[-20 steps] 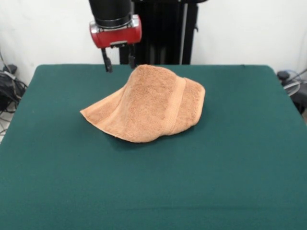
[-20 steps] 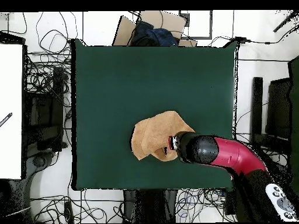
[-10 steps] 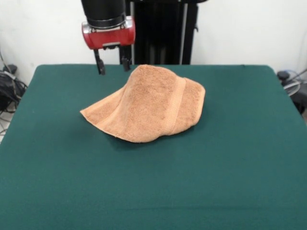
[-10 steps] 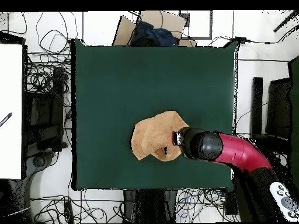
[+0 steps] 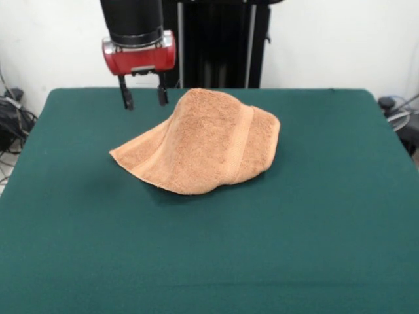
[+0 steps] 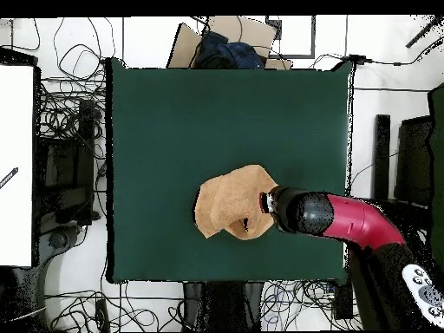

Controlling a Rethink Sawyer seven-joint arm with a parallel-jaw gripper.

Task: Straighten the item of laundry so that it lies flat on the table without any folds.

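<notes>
Front view: tool (image 5: 141, 100) empty, jaws parted, hovering above surface (image 5: 327, 229). Towel (image 5: 200, 140) humped and folded just beside tool, not touching. Risk: descending here, tool closes on bare surface, or pinches doubled layers, fold stays.

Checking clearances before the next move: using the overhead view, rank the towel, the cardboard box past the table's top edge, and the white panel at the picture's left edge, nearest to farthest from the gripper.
1. The towel, right beside the gripper, on its left.
2. The cardboard box, off the table, at the top.
3. The white panel, at the far left edge.
</notes>
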